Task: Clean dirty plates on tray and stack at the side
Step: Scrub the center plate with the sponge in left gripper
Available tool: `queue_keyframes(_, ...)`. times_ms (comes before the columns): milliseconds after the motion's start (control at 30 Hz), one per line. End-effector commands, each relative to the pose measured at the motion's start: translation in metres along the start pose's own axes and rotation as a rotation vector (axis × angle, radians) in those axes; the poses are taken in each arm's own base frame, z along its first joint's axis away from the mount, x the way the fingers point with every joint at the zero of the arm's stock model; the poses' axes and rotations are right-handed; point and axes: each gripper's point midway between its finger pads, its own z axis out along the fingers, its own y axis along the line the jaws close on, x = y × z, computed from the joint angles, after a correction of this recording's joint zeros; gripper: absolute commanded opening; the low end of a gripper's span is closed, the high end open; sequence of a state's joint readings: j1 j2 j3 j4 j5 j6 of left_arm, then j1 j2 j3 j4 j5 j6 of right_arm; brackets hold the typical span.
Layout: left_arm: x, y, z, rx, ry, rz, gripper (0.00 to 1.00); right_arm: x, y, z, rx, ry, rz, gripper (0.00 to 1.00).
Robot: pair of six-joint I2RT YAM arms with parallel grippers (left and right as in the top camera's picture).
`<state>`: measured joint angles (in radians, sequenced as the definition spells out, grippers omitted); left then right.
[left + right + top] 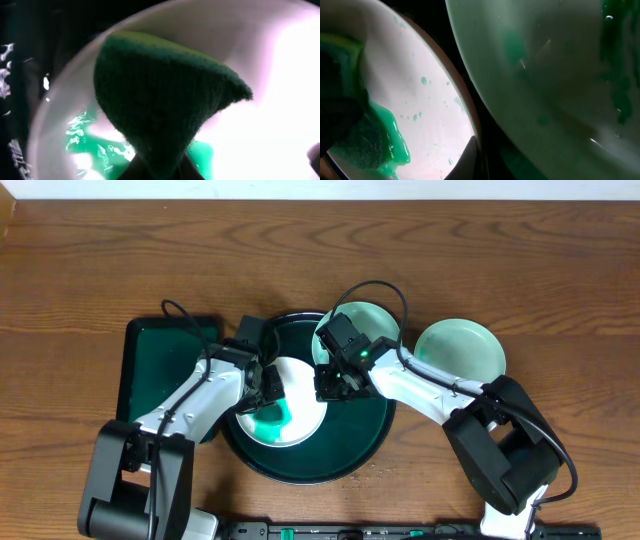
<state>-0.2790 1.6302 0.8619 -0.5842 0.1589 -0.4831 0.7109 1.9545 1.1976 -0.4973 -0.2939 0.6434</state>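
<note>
Nearest in the round tray (300, 473), a white plate (305, 420) with a teal smear (268, 422) lies under the left gripper (270, 387), which is clamped on a green sponge (165, 100) pressed to it. The right gripper (330, 388), jaws together, sits at that plate's right rim; whether it pinches the rim is unclear. Farther back a mint plate (378, 320) sits at the tray's far-right rim, with a third plate (460, 348) just beside it on the table (100, 260).

A large round dark green tray (350, 452) with a raised rim lies flat. Inside it sits a small round white plate (300, 405), smeared wet teal-green toward its 7 o'clock. A pale mint plate (378, 325) overlaps the tray's rim at 1 o'clock. A second mint plate (460, 350) rests on the wooden table (100, 260) at the tray's 2 o'clock.
</note>
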Motion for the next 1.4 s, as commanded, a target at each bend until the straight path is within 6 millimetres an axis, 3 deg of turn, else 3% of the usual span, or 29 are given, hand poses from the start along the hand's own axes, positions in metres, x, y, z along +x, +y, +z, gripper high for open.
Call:
queue_keyframes(0,0.032,-0.048,0.001,0.281,0.131,0.231,0.07,-0.002,-0.001,0.005,0.002,0.007,0.012,0.01)
queue_keyframes(67,0.038,-0.063,-0.004,0.368,0.152,0.279,0.07,-0.002,-0.001,0.005,0.002,0.007,0.012,0.01)
queue_keyframes(167,0.033,-0.058,-0.001,0.335,0.13,0.28,0.07,-0.002,-0.001,0.005,0.002,0.007,0.012,0.01)
queue_keyframes(333,0.005,-0.001,0.009,-0.015,-0.003,0.079,0.07,-0.002,-0.001,0.005,0.002,0.007,0.012,0.01)
queue_keyframes(467,-0.003,0.051,-0.003,-0.308,-0.086,-0.082,0.07,-0.002,-0.001,0.005,0.002,0.007,0.012,0.01)
queue_keyframes(533,-0.005,0.061,-0.008,-0.368,-0.113,-0.098,0.07,-0.002,-0.001,0.005,0.002,0.007,0.012,0.01)
queue_keyframes(700,-0.01,0.047,-0.007,-0.303,-0.106,-0.088,0.07,-0.003,-0.001,0.005,0.002,0.006,0.011,0.01)
queue_keyframes(867,0.002,-0.02,0.001,0.065,0.011,0.198,0.07,-0.003,-0.001,0.005,0.002,0.006,0.012,0.01)
queue_keyframes(967,0.008,-0.044,-0.003,0.206,0.036,0.312,0.07,-0.002,-0.001,0.005,0.002,0.006,0.011,0.01)
queue_keyframes(1067,0.002,-0.045,-0.002,0.2,0.003,0.357,0.07,-0.002,-0.001,0.005,0.002,0.007,0.012,0.01)
queue_keyframes(1167,-0.019,-0.034,-0.001,0.108,-0.087,0.358,0.07,-0.002,-0.001,0.005,0.002,0.007,0.012,0.01)
queue_keyframes(1367,-0.063,0.005,-0.009,-0.167,-0.29,0.257,0.07,-0.002,-0.001,0.005,0.002,0.007,0.012,0.01)
